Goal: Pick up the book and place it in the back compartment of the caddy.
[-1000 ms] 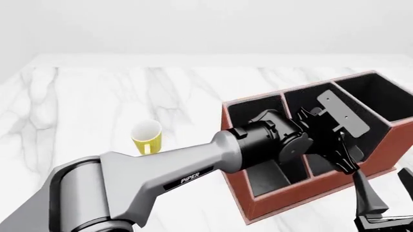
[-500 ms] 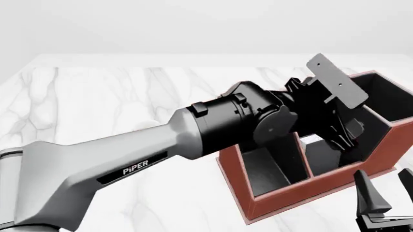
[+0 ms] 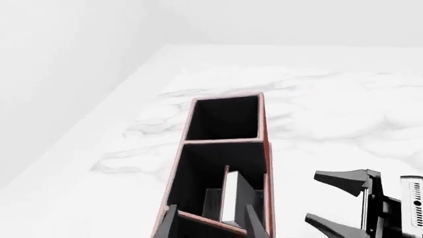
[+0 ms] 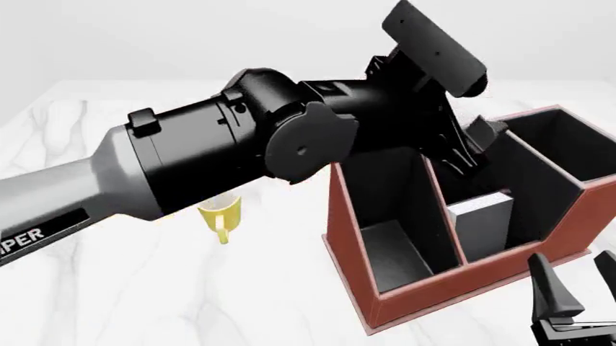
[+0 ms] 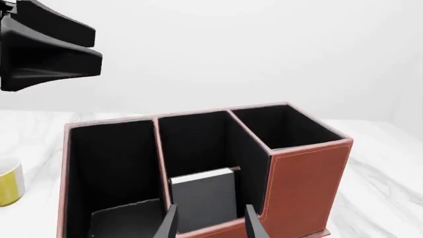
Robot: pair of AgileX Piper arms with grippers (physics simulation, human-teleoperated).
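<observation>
Left wrist view: red-brown box caddy with black lining [image 3: 266, 148] seen end-on on the white marble table [image 3: 343, 109]. Far square cell sits past a cross divider. Small thick book with glossy black cover and white page edges [image 3: 233, 198] stands upright inside the nearer cell, close under the camera. Left gripper [image 3: 213, 224] fingertips show at the frame edge, spread apart on either side of the book, nothing between them. The right gripper [image 3: 338, 203] shows beside the caddy, its two black fingers apart and empty.

Front view: left arm, black wrist and grey link, [image 4: 241, 151] reaches across from the left and hangs above the caddy [image 4: 423, 295]. Its gripper is mostly hidden behind the wrist and camera plate here. The book [image 4: 481, 220] stands in the middle cell, white page edges up, leaning against the divider, clear of the fingers. The small low cell nearer the camera [image 4: 394, 252] holds nothing. Yellow mug [image 4: 221, 216] sits on the table [image 4: 144, 144] left of the caddy, partly hidden by the arm. Right gripper [image 4: 563, 306] sits low at the right corner, just outside the caddy wall.

Right wrist view: caddy [image 5: 304, 173] shows three cells in a row. The book [image 5: 205, 196] stands in the middle one behind the low front wall. Right gripper [image 5: 211, 225] fingertips apart, empty. Yellow mug [image 5: 10, 186] at the edge. Left gripper fingers [image 5: 46, 52] hang high above the caddy, holding nothing.
</observation>
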